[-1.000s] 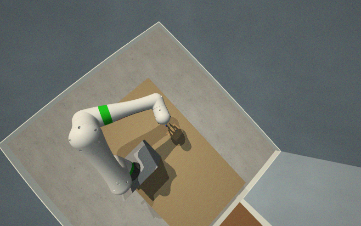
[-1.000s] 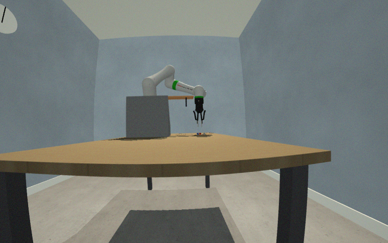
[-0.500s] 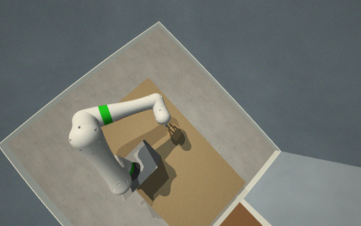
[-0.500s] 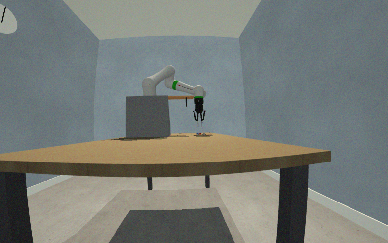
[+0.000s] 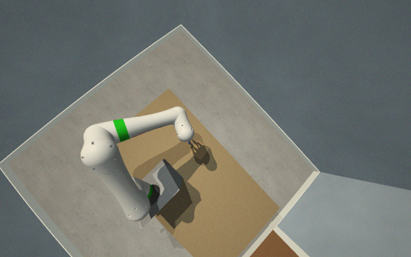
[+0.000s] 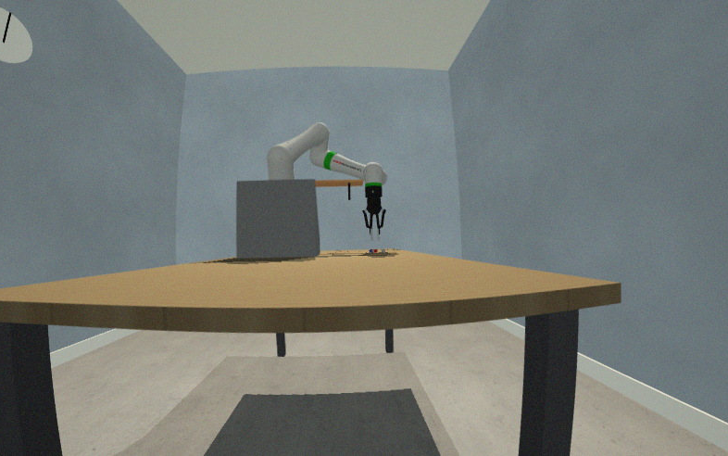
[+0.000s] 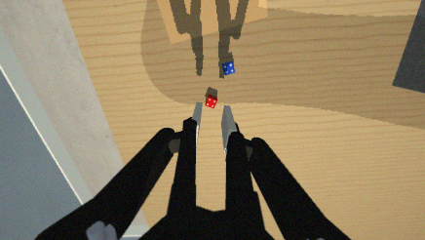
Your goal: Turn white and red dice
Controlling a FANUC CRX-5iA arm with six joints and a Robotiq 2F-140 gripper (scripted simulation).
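Observation:
The red die [image 7: 211, 101] lies on the wooden table, off the mat, with four pips on the face towards the wrist camera. The blue die [image 7: 228, 67] [image 5: 189, 142] lies beyond it and a little right in the wrist view, also off the mat, showing four pips. The tan mat [image 7: 210, 20] is cut off at the wrist view's top. A small pale thing [image 6: 382, 250], perhaps the white die, shows in the exterior view; its pips cannot be read. My gripper [image 7: 212, 113] [image 6: 374, 238] points down above the table, its fingers a small gap apart with nothing between them. The red die shows beyond the fingertips.
The grey pedestal [image 6: 276, 218] [image 5: 170, 178] under the arm stands on the table [image 5: 232, 197] [image 6: 327, 288]. The table's edge runs along the left of the wrist view. Shadows of the gripper and arm fall across the mat and around the blue die.

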